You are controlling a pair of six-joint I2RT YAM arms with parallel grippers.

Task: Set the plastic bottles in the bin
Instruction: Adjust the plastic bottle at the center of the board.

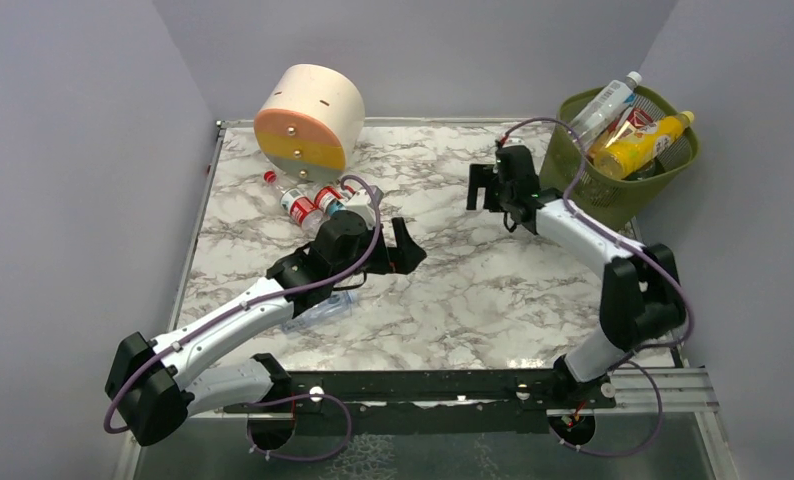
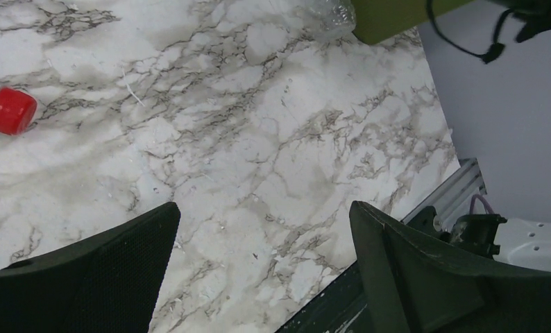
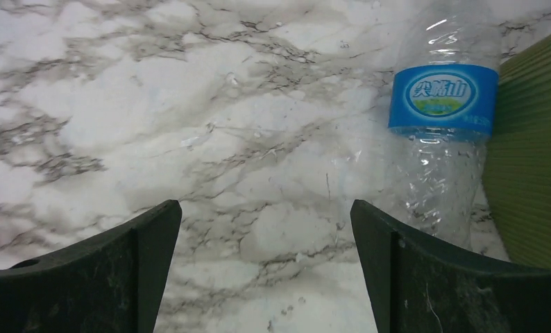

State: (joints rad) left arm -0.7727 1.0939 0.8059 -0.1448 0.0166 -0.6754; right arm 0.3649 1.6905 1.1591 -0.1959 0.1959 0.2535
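The olive-green bin (image 1: 628,185) stands at the back right with several plastic bottles in it, a yellow one (image 1: 641,146) and a clear one (image 1: 605,104) poking above the rim. Two clear red-labelled bottles (image 1: 299,206) lie near the back left, and another clear bottle (image 1: 319,310) lies under my left arm. My left gripper (image 1: 405,246) hovers open and empty over mid-table (image 2: 264,208); a red cap (image 2: 9,109) shows far to its left. My right gripper (image 1: 481,186) is open and empty (image 3: 266,208). A clear blue-labelled bottle (image 3: 443,118) lies to its right against the bin (image 3: 531,159).
A cream, orange and yellow round drawer box (image 1: 309,116) stands at the back left, just behind the red-labelled bottles. Grey walls close in the marble table (image 1: 473,290) on three sides. A black rail (image 1: 453,385) runs along the near edge.
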